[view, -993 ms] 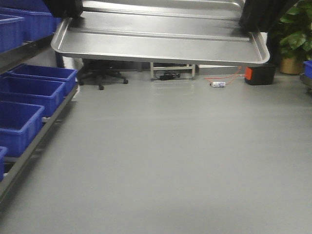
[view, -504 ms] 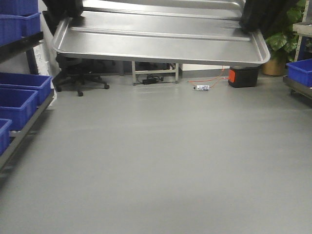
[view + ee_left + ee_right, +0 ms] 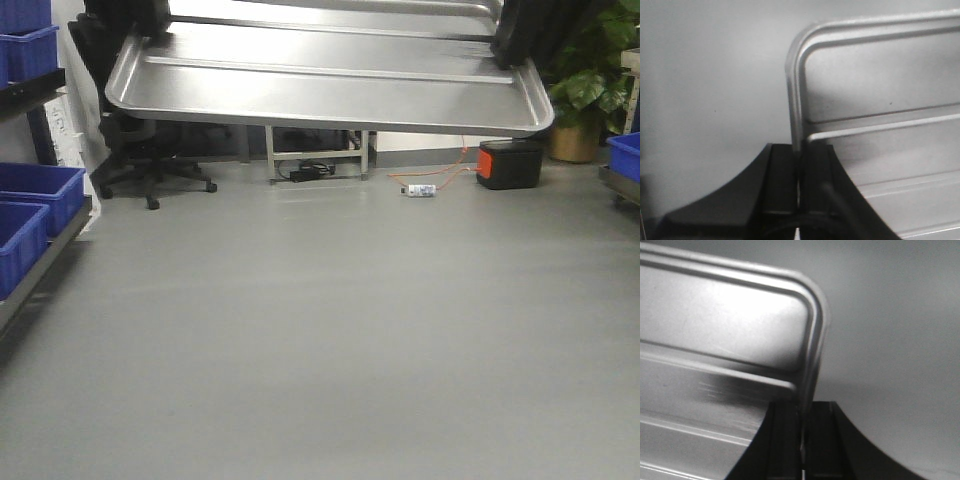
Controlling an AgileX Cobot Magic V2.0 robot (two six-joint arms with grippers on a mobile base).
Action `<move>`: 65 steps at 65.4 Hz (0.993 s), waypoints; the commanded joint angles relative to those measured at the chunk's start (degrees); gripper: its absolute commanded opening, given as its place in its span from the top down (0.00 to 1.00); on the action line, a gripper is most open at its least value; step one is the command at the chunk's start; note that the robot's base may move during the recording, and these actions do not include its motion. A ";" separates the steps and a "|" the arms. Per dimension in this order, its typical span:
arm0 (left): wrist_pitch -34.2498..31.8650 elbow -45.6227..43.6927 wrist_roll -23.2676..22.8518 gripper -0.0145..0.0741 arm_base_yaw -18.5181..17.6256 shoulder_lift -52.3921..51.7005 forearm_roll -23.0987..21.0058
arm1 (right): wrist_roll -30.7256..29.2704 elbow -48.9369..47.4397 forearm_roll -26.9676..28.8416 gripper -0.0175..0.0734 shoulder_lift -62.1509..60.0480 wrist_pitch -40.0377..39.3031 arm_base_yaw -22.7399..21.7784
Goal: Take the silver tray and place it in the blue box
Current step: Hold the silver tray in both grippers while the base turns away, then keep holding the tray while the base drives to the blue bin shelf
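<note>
The left claw is clamped on an end rim of the silver tray, beside a rounded corner. The right claw pinches the opposite end rim the same way. The tray hangs between both claws, above the grey floor, with its ridges running from claw to claw. Blue crates sit on a rack beyond the left claw.

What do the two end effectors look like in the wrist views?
Both are matte black. The left end effector has two flat, rectangular fingers side by side, rising from a base that flares outward in curves; a dark cable seems to run along it. The right end effector looks the same. No markings are visible.
</note>
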 commanded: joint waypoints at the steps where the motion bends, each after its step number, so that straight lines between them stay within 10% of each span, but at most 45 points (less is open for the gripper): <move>1: 0.76 -1.24 2.17 0.95 -0.18 -2.21 2.05 | -1.03 -2.28 -2.37 0.74 -2.35 -3.30 -0.31; 65: 0.65 -1.24 2.17 0.95 -0.18 -2.21 1.87 | -1.03 -2.28 -2.37 0.74 -2.27 -3.43 -0.31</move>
